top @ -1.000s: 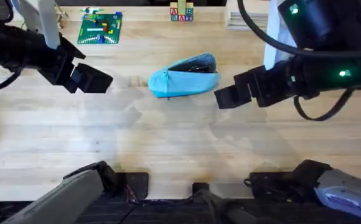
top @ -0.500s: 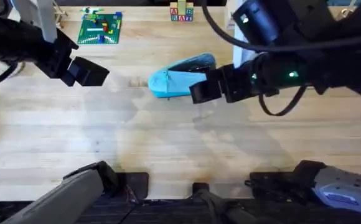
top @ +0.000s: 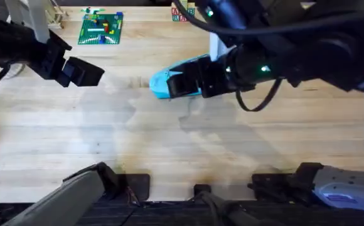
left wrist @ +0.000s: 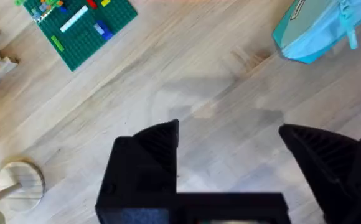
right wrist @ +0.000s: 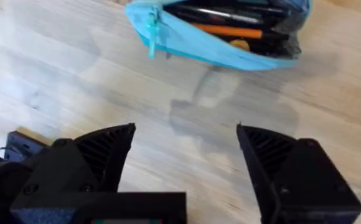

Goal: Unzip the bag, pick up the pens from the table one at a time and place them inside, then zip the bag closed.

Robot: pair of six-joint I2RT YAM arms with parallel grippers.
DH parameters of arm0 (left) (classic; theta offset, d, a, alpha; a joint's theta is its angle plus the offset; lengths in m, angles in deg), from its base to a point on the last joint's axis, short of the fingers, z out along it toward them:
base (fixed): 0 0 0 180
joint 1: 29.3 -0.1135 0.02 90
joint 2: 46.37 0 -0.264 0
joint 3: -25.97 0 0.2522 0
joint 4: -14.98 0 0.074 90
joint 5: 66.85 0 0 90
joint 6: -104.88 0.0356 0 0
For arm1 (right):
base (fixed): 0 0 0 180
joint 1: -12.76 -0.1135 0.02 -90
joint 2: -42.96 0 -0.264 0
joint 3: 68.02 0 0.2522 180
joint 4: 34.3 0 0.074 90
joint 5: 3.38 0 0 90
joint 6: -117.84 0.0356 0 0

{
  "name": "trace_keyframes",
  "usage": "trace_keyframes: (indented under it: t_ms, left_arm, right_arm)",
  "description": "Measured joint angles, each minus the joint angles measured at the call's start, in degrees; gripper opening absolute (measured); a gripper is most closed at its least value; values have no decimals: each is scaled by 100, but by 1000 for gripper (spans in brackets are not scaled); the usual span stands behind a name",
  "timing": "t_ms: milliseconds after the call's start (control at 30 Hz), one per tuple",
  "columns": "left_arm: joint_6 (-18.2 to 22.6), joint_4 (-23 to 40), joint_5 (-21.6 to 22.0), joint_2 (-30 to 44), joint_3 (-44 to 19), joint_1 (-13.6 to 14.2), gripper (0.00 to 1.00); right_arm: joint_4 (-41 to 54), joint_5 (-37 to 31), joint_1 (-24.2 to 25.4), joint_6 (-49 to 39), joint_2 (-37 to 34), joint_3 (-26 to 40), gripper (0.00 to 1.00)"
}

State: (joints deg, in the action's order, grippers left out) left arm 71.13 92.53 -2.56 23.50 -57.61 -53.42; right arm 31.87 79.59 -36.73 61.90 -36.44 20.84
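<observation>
One bag (top: 169, 80) lay on the desk (top: 169, 144), near its middle toward the far side. It was a light blue, soft fabric pouch of oblong shape. The right wrist view showed its zipper open along the length, with a small blue pull tab (right wrist: 151, 34) hanging at one end. Inside the dark lining lay the pens (right wrist: 230, 25): at least one dark barrel and one orange-red one; an exact count could not be made.

The desk was a light wooden top with visible plank grain.

Two pincers were present. The left pincer (top: 81, 72) hung over the desk well to the left of the bag, fingers spread and holding nothing. The right pincer (top: 185, 85) hung over the bag's near side, likewise released, its black ribbed fingers (right wrist: 109, 149) apart.

One green brick baseplate (top: 100, 28) carrying small coloured bricks lay at the far left. The left wrist view also showed a round wooden disc (left wrist: 22, 183).
</observation>
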Motion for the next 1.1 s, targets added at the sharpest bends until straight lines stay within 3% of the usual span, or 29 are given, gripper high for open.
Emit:
trace_keyframes:
  t_ms: [367,1100]
  left_arm:
    - [0,11,1,296,0,0,993]
    - [0,11,-22,310,0,0,993]
  right_arm:
    - [-3,-166,-309,352,-674,656,995]
    - [-705,-777,-495,1210,-1634,725,996]
